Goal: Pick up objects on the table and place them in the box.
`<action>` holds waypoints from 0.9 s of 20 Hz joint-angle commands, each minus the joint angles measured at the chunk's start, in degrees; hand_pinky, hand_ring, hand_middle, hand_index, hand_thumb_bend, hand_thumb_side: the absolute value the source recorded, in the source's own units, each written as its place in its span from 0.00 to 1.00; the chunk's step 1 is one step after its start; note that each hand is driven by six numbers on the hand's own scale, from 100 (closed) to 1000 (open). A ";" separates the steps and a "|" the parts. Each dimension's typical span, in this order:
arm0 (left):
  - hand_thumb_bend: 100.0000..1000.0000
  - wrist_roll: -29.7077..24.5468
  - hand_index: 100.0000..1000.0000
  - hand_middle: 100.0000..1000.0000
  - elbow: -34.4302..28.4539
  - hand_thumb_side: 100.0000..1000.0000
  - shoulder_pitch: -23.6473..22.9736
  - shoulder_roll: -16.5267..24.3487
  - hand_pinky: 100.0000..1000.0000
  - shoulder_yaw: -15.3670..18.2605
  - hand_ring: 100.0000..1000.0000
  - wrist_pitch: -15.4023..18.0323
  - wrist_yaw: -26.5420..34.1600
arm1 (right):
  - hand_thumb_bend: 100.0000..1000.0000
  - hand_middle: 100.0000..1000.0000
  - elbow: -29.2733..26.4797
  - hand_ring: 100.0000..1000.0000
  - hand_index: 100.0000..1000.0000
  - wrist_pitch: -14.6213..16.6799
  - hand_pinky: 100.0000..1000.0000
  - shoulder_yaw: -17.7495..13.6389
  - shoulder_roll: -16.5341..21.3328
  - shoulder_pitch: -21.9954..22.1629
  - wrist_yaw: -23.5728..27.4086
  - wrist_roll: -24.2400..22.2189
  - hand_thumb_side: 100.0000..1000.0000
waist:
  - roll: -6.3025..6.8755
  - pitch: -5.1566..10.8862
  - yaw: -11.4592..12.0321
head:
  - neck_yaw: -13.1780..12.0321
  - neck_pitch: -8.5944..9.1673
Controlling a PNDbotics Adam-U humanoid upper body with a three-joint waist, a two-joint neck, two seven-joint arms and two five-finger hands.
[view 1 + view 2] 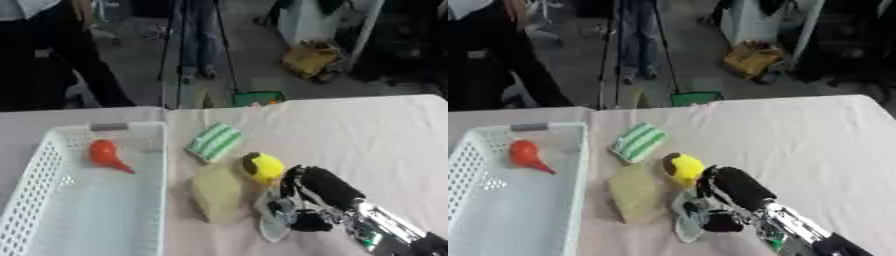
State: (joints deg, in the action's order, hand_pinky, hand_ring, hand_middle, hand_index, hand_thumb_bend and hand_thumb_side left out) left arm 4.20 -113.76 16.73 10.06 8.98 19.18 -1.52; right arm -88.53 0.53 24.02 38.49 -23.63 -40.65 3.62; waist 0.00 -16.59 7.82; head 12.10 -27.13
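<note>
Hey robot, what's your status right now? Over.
Right hand down beside yellow ball, grip unclear. Left hand out of sight. Orange bulb already in white basket; striped cloth, tan sponge still on table.

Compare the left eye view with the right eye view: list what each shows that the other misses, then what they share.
Only the left eye view: the white basket's left wall runs unbroken down to the bottom edge; in the right eye view the frame cuts it off sooner. Only the right eye view: more bare tablecloth to the right of the right hand. Both share: the orange object inside the basket, and the green striped cloth, yellow round object and tan block on the table. The right hand rests beside the yellow object. The left hand appears in neither.
</note>
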 commanded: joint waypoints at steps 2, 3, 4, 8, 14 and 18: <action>0.00 0.04 0.89 0.96 -0.83 1.00 0.70 0.44 1.00 -0.05 0.92 -0.15 0.08 | 0.21 0.32 -0.95 0.23 0.40 -0.51 0.47 -0.67 1.15 -0.02 0.64 -0.20 0.35 | 0.01 0.97 -0.15 | -0.01 0.33; 0.00 0.04 0.89 0.96 -0.83 1.00 0.68 0.44 1.00 -0.06 0.92 -0.15 0.07 | 0.21 0.32 -1.26 0.23 0.40 -0.68 0.47 -0.77 1.20 0.01 0.91 -0.23 0.35 | 0.00 0.98 -0.19 | -0.01 0.31; 0.00 0.04 0.89 0.96 -0.83 1.00 0.68 0.44 1.00 -0.06 0.92 -0.16 0.06 | 0.22 0.31 -1.56 0.22 0.40 -0.87 0.46 -0.85 1.24 0.04 1.18 -0.30 0.35 | 0.00 0.98 -0.22 | -0.03 0.31; 0.00 0.06 0.89 0.96 -0.83 1.00 0.63 0.46 1.00 -0.05 0.92 -0.21 0.03 | 0.24 0.31 -3.25 0.21 0.38 -2.31 0.46 -1.31 1.49 0.15 3.29 -1.17 0.33 | 0.07 1.02 -0.35 | -0.04 0.37; 0.00 0.01 0.89 0.96 -0.83 1.00 0.55 0.45 1.00 -0.09 0.92 -0.32 -0.03 | 0.26 0.31 -6.40 0.21 0.38 -4.91 0.45 -1.88 2.20 0.08 7.09 -2.89 0.32 | 0.11 1.07 -0.65 | 0.33 0.27; 0.00 -0.01 0.89 0.96 -0.83 1.00 0.53 0.47 1.00 -0.09 0.92 -0.33 -0.05 | 0.27 0.31 -8.22 0.21 0.37 -6.56 0.44 -2.38 2.45 0.00 9.33 -3.59 0.31 | 0.15 1.10 -0.77 | 0.37 0.32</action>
State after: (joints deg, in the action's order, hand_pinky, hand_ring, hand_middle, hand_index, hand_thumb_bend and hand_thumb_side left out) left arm 4.21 -113.76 16.73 10.06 8.98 18.97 -1.52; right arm -95.00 -5.48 22.65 39.11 -23.12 -32.33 0.12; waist 0.14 -16.59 7.08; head 12.26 -27.13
